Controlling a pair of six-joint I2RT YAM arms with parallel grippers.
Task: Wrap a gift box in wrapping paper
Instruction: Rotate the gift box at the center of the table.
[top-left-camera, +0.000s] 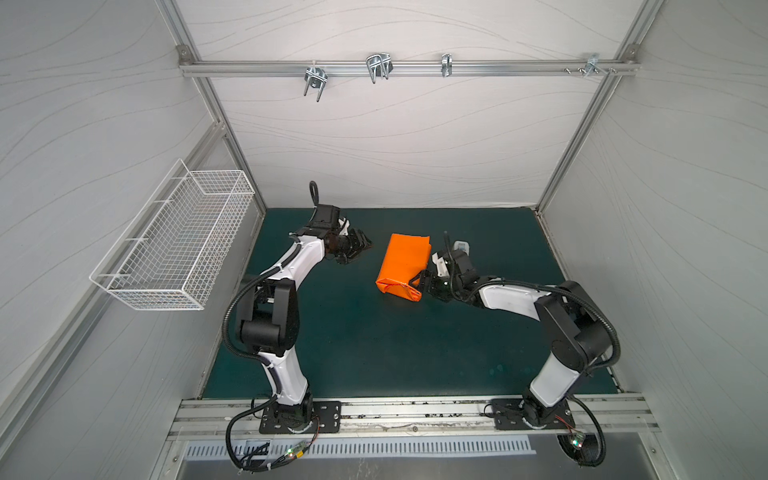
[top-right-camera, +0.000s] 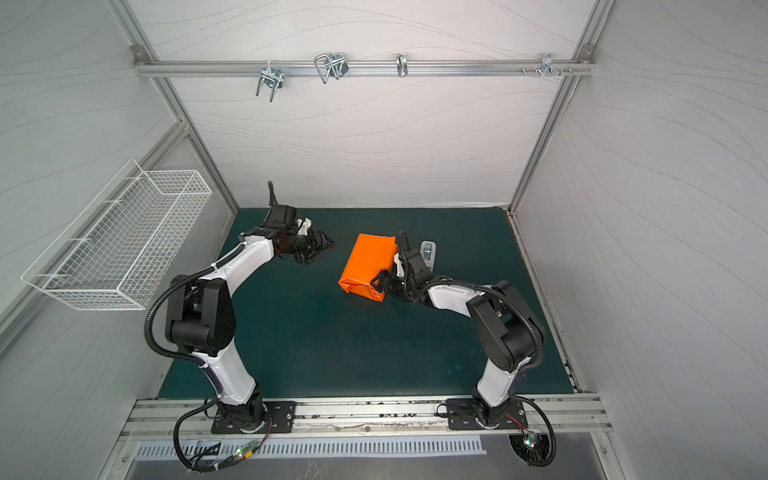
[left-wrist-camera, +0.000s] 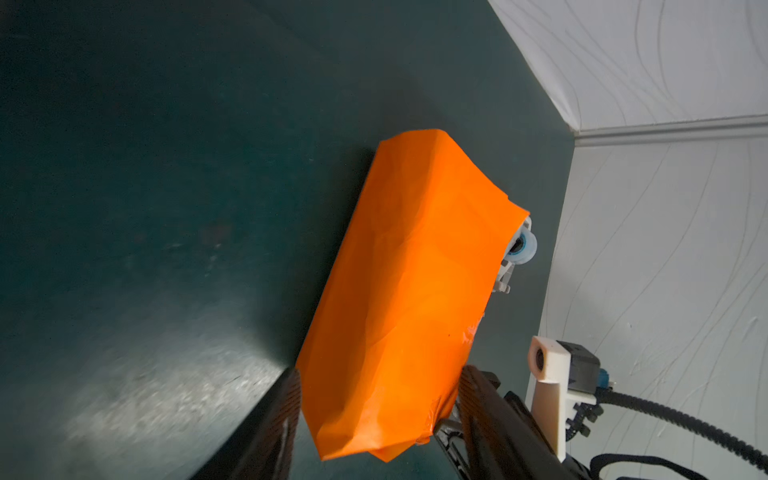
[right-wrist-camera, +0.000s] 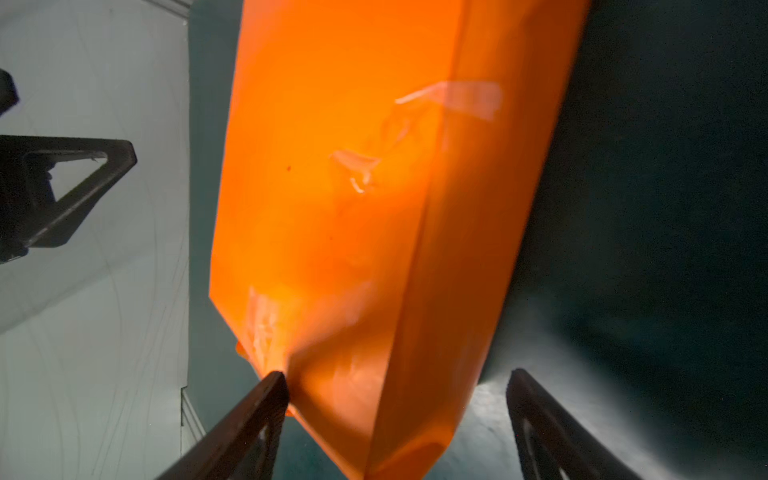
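Observation:
The wrapping paper (top-left-camera: 403, 266) (top-right-camera: 368, 266) lies on the green mat as an orange, oblong parcel, folded round and taped. The gift box is hidden inside it. My left gripper (top-left-camera: 365, 246) (top-right-camera: 328, 245) hangs open to the left of the parcel, apart from it. In the left wrist view its fingers (left-wrist-camera: 286, 399) frame the wrapping paper (left-wrist-camera: 415, 282) from a distance. My right gripper (top-left-camera: 419, 283) (right-wrist-camera: 397, 395) is open and straddles the parcel's near right end. One of its fingertips (right-wrist-camera: 274, 386) touches the wrapping paper (right-wrist-camera: 353, 187); the other stands off it.
A small white tape dispenser (top-left-camera: 462, 247) (left-wrist-camera: 521, 247) sits just behind the right wrist, next to the parcel's far right corner. A white wire basket (top-left-camera: 174, 241) hangs on the left wall. Metal hooks (top-left-camera: 378, 68) hang from the back rail.

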